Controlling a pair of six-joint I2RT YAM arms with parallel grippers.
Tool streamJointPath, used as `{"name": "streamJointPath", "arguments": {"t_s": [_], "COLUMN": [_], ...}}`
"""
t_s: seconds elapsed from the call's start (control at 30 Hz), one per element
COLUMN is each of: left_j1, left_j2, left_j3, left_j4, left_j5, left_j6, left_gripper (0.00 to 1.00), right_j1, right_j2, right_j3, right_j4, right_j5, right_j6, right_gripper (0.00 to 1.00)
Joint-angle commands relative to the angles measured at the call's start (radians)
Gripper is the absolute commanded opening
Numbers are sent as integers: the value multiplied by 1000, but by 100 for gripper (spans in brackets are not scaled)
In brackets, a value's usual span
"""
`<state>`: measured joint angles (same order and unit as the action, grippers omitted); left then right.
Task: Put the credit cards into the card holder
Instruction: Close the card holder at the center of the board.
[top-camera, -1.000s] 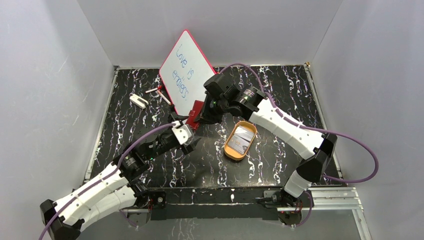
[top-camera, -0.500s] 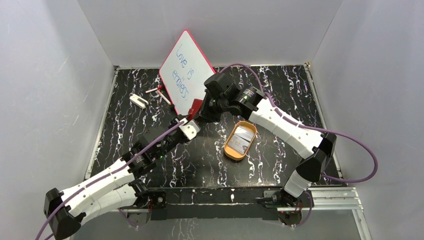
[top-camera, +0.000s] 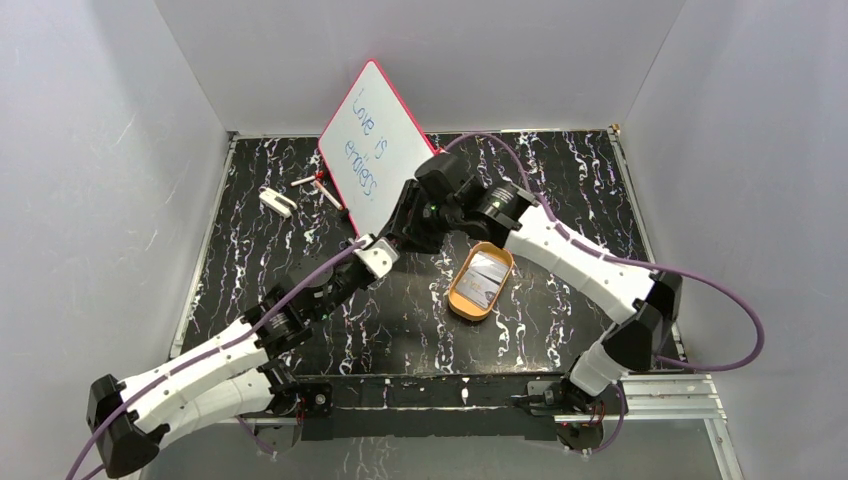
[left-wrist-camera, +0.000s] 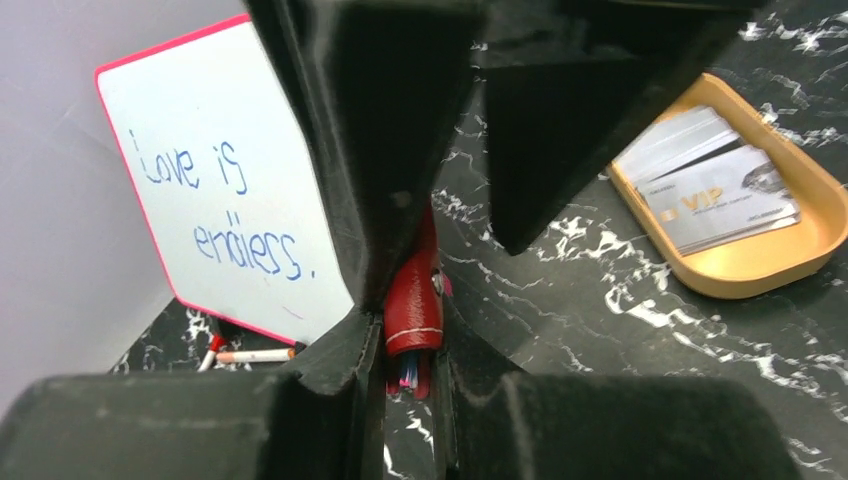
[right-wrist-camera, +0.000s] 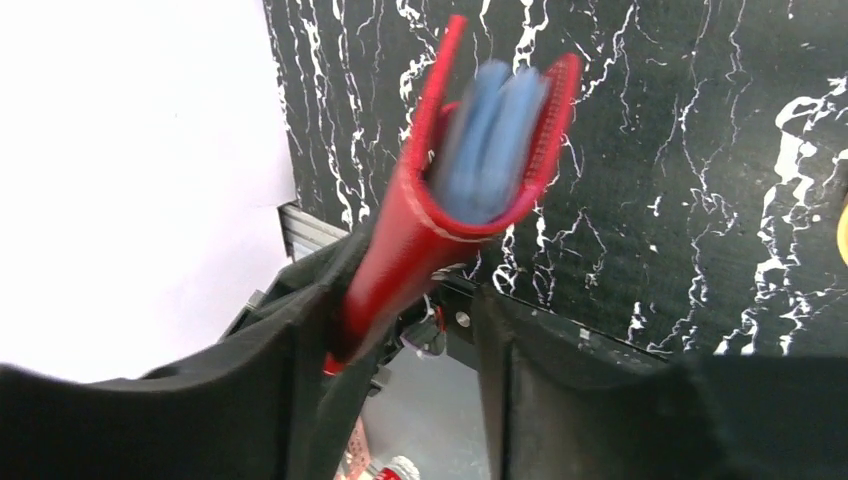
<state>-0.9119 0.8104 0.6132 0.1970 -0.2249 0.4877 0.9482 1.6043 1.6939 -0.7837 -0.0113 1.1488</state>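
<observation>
The dark red card holder (left-wrist-camera: 415, 300) hangs upright above the table, and my left gripper (left-wrist-camera: 408, 340) is shut on its lower edge, a finger pressed to each side. In the right wrist view the card holder (right-wrist-camera: 415, 230) gapes at the top and shows bluish sleeves (right-wrist-camera: 490, 140). My right gripper (right-wrist-camera: 405, 310) is open around it: one finger touches the red cover, the other stands apart. The credit cards (left-wrist-camera: 705, 185) lie stacked in the orange-tan tray (left-wrist-camera: 745, 275). From above, the two grippers meet, left gripper (top-camera: 372, 252) below right gripper (top-camera: 400, 228), and they hide the holder.
A red-framed whiteboard (top-camera: 372, 145) leans at the back, just behind the grippers. Markers (top-camera: 318, 185) and a small white object (top-camera: 277, 201) lie to its left. The tray (top-camera: 462, 300) with the cards (top-camera: 484, 272) sits right of the grippers.
My left arm reached forward to the card holder and its jaws closed on it. My right gripper's jaws opened off the holder and shifted slightly.
</observation>
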Motion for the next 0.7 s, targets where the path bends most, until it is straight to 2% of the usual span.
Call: {"name": "streamJointPath", "arguments": {"t_s": [0.0,0.1,0.13,0.3,0.43,0.57,0.67], "left_j1": [-4,-4,-4,-4,-4,-4,-4], "left_j2": [-86,-130,-148,-245,-367,-470,-524], "left_j3": [21,36,38,77,63,29,-8], "left_j4": [35,-14,-34,-188,-283,-336,-307], "left_j5": [-67,-131,-154,-249,-225,-102,35], "left_j6": [-132,-256,-296,-616,-951,-1204,-1340], "left_gripper": [0,0,0,0,0,0,0], "right_j1": [14,13,13,13,12,12,12], "right_j2": [-158,-283,-344,-541,-659,-688,-684], "right_j3": [-112,-240,-296,-563,-757,-805,-808], "right_j4": [87,209,291,634,922,1010,1052], "right_j5": [5,22,3,-139,-270,-357,-417], "right_j6": [-85,-180,-213,-416,-532,-599,-619], "right_gripper": [70,97,98,99,99,99,99]}}
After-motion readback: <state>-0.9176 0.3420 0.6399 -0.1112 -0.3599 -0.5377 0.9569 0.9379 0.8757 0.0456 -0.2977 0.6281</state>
